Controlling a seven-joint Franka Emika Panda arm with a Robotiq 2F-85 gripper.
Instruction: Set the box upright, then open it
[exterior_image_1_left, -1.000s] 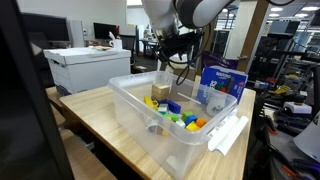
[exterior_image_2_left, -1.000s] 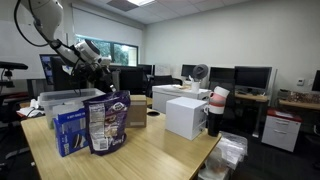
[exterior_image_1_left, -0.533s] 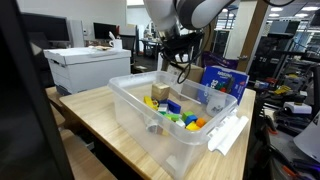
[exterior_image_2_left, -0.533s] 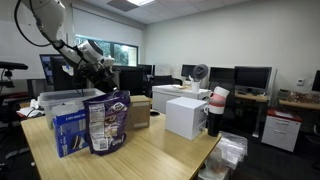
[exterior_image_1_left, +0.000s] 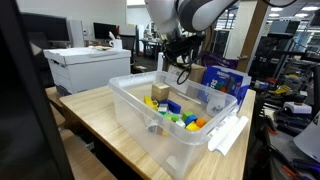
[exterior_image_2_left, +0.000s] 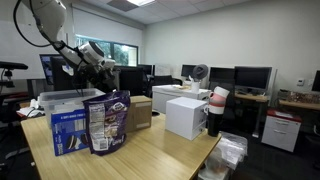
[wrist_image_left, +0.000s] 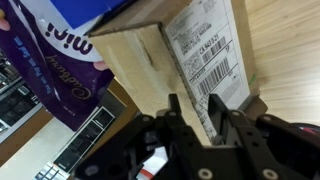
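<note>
Between parted fingers of gripper (wrist_image_left: 208, 128): labelled face of box (wrist_image_left: 150, 60), contact not discernible. Shipping label legible from wrist view only. Long axis up-frame, away from pincer, leaning slightly left. From an exterior view: box (exterior_image_2_left: 141, 112) on table (exterior_image_2_left: 170, 150), behind snack bag (exterior_image_2_left: 107, 122), near blue printed box (exterior_image_2_left: 68, 130).
</note>
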